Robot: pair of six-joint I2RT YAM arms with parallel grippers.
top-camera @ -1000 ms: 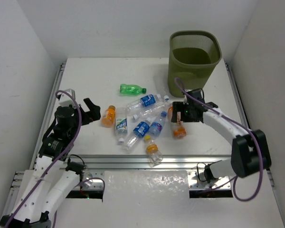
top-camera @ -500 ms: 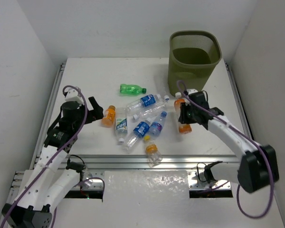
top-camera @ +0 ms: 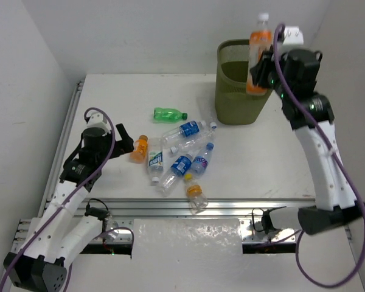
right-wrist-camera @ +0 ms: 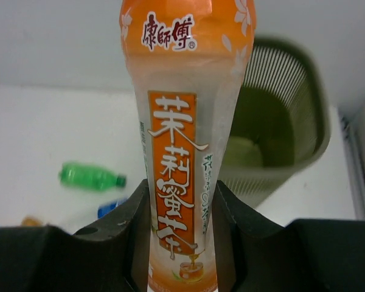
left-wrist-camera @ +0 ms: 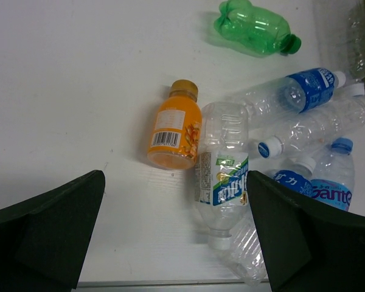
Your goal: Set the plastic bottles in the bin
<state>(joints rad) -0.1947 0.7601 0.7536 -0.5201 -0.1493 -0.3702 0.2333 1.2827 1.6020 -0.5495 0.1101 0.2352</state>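
My right gripper (top-camera: 263, 68) (right-wrist-camera: 180, 234) is shut on a tall orange-labelled bottle (top-camera: 258, 53) (right-wrist-camera: 185, 134). It holds the bottle upright, high above the olive-green mesh bin (top-camera: 237, 100) (right-wrist-camera: 295, 131), over its near-right rim. Several plastic bottles lie in a cluster mid-table. Among them are a green one (top-camera: 170, 114) (left-wrist-camera: 255, 25), a small orange one (top-camera: 139, 148) (left-wrist-camera: 173, 131), clear blue-labelled ones (top-camera: 188, 129) (left-wrist-camera: 295, 94) and an orange-capped one (top-camera: 196, 194) near the front rail. My left gripper (top-camera: 121, 145) (left-wrist-camera: 176, 234) stands open just left of the small orange bottle, holding nothing.
The bin stands at the back right of the white table (top-camera: 109, 97), near the wall. A metal rail (top-camera: 170, 205) runs along the front edge. White walls close in both sides.
My right arm rose from the table with the tall orange bottle and now holds it high over the bin. The left gripper edged slightly toward the small orange bottle.
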